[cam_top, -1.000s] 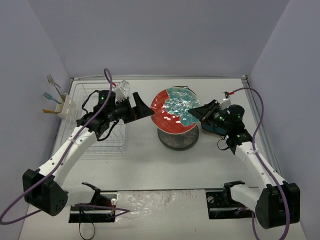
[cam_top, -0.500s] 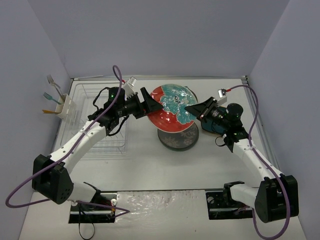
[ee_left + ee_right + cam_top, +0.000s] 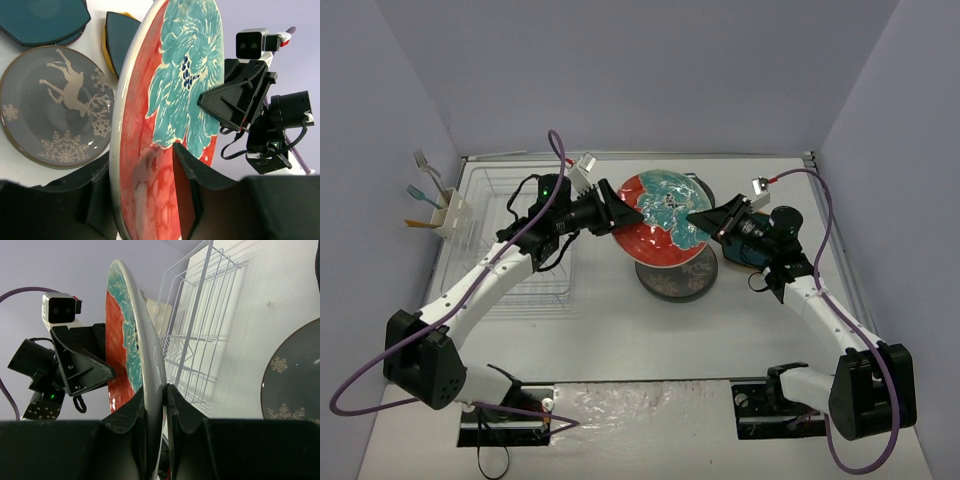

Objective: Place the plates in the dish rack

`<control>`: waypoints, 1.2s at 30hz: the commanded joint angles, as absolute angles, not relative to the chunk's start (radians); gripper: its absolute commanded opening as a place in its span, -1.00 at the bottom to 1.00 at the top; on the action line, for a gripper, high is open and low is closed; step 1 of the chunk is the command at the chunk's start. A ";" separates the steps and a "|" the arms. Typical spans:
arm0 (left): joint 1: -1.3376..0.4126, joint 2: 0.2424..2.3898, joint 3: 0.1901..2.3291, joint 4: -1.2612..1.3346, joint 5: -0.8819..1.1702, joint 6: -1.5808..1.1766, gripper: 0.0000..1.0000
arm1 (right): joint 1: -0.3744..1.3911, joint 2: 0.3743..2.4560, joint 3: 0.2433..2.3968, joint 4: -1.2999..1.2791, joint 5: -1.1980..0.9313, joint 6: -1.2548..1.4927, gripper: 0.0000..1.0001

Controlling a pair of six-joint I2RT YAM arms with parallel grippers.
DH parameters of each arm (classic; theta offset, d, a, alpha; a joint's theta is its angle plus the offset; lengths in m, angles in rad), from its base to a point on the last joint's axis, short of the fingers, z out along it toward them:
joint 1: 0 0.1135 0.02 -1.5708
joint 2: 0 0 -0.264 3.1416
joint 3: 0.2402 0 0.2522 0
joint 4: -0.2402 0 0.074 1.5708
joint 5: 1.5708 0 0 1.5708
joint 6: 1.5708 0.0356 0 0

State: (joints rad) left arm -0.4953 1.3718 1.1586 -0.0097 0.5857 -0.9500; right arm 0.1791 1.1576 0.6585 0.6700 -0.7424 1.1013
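Lilac booth (image 3: 620,80), white table (image 3: 650,340): right claw (image 3: 156,390) pinches red plate (image 3: 655,240); left claw (image 3: 632,215) astride rim, grip unclear

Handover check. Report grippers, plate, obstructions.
Right gripper shut on red plate with teal flowers, tilted above grey-brown reindeer plate. Left gripper straddles opposite rim, grip unclear. Left arm over white wire dish rack.

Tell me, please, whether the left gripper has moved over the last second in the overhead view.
Yes. The left gripper has moved rightward, away from the dish rack, and its fingers now straddle the red plate's rim.
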 commanded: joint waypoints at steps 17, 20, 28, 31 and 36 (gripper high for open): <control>-0.434 1.237 1.329 -0.155 0.573 -0.780 -1.00 | 0.181 1.124 0.739 0.640 -0.760 0.901 0.62; -0.396 1.207 1.374 -0.225 0.552 -0.721 -1.00 | 0.181 1.135 0.761 0.569 -0.747 0.838 0.95; -0.264 1.161 1.516 -0.488 0.465 -0.531 -1.00 | 0.169 1.145 0.867 0.320 -0.677 0.668 1.00; -0.197 1.154 1.613 -0.695 0.309 -0.334 -1.00 | 0.168 1.135 0.911 0.222 -0.634 0.589 1.00; -0.100 1.178 1.751 -0.865 -0.011 -0.095 -1.00 | 0.169 1.117 0.933 0.158 -0.601 0.551 1.00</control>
